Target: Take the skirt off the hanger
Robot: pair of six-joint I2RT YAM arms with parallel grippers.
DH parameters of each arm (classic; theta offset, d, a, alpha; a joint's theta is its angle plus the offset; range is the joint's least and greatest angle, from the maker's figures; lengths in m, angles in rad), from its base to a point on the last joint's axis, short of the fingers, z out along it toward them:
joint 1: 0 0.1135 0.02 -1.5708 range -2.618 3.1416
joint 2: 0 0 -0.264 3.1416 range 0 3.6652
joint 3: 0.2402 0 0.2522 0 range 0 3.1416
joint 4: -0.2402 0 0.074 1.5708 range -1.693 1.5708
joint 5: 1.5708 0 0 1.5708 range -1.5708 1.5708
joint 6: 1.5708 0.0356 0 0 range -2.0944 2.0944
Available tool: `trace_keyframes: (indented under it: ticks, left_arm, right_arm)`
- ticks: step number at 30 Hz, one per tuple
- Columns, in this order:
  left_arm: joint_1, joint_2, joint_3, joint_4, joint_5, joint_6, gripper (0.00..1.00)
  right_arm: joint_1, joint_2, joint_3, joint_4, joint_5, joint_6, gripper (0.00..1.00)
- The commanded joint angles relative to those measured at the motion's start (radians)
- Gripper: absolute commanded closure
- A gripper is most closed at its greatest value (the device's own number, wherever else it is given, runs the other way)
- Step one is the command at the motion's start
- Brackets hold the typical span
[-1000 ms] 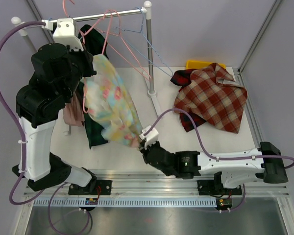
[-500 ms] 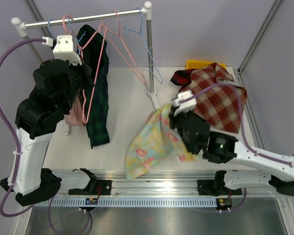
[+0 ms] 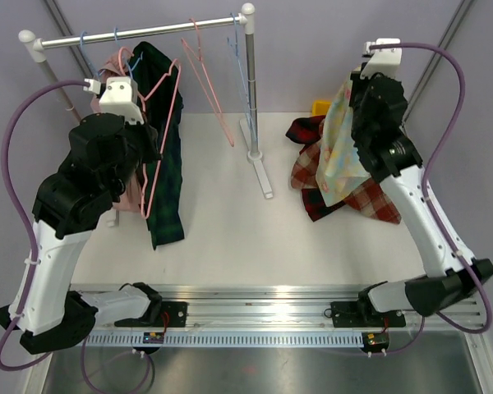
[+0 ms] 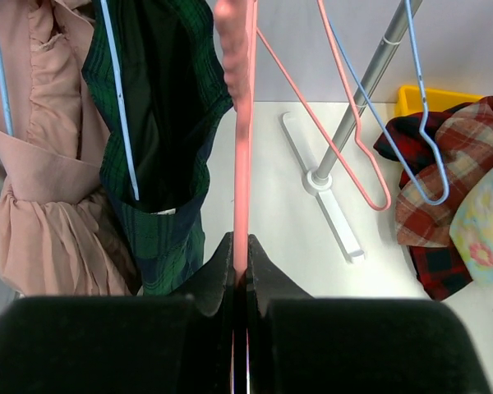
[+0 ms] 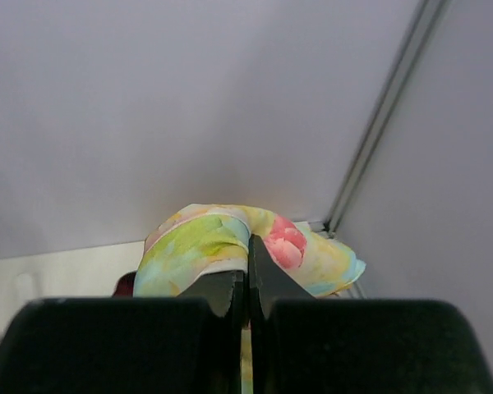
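Now, at your far left the clothes rail (image 3: 140,31) carries a pale pink dress (image 4: 41,189) and, just beside it, a dark green plaid garment (image 4: 160,123) on a blue wire hanger (image 4: 121,107). Your left gripper (image 4: 240,258) is pinched narrow on a straight stretch of the pink hanger (image 4: 245,123), which runs up from between the fingers and hangs in front of the green plaid. Toward the middle, a spare pink hanger (image 3: 209,86) and a spare blue hanger (image 3: 238,70) dangle from the rail close to the upright post (image 3: 249,90), whose foot sits on the white table (image 3: 222,238). Further right, a red plaid shirt (image 3: 378,193) lies heaped on the table, with a yellow bin (image 3: 320,107) touching its far edge. Your right gripper (image 5: 247,275) is raised high at the right and clamped tight on a fold of the floral skirt (image 3: 339,152). The skirt is well apart from the pink hanger and drapes straight down from the fingers over the near-left part of the plaid shirt. You cannot tell whether its hem touches the shirt.
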State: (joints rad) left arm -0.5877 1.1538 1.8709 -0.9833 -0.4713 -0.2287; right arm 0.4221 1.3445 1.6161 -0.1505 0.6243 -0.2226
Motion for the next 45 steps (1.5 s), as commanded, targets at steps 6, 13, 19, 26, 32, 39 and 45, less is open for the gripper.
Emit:
trace_keyframes:
  ticks: [6, 13, 19, 26, 32, 39, 45]
  left_arm:
    - [0.003, 0.075, 0.062, 0.090, -0.004, 0.040, 1.00]
    - [0.099, 0.277, 0.233, 0.118, 0.026, 0.086, 1.00]
    - [0.233, 0.481, 0.413, 0.124, 0.126, 0.083, 1.00]
    - [0.264, 0.635, 0.522, 0.164, 0.253, 0.068, 1.00]
    - [0.261, 0.601, 0.390, 0.189, 0.327, -0.023, 1.00]
    - [0.255, 0.479, 0.321, 0.150, 0.289, -0.008, 0.45]
    - [0.272, 0.391, 0.343, 0.077, 0.183, 0.028, 0.28]
  right_arm:
    - [-0.270, 0.325, 0.197, -0.003, 0.070, 0.135, 0.17]
    - [-0.276, 0.274, -0.014, -0.070, 0.135, 0.357, 0.01]
    - [-0.276, 0.072, -0.342, -0.029, -0.014, 0.506, 0.01]
    - [-0.276, -0.132, -0.594, -0.011, -0.173, 0.623, 0.00]
    - [-0.273, -0.200, -0.648, -0.026, -0.190, 0.632, 0.01]
    - [-0.273, -0.254, -0.624, -0.078, -0.199, 0.621, 0.01]
    - [-0.272, -0.312, -0.627, -0.115, -0.242, 0.646, 0.01]
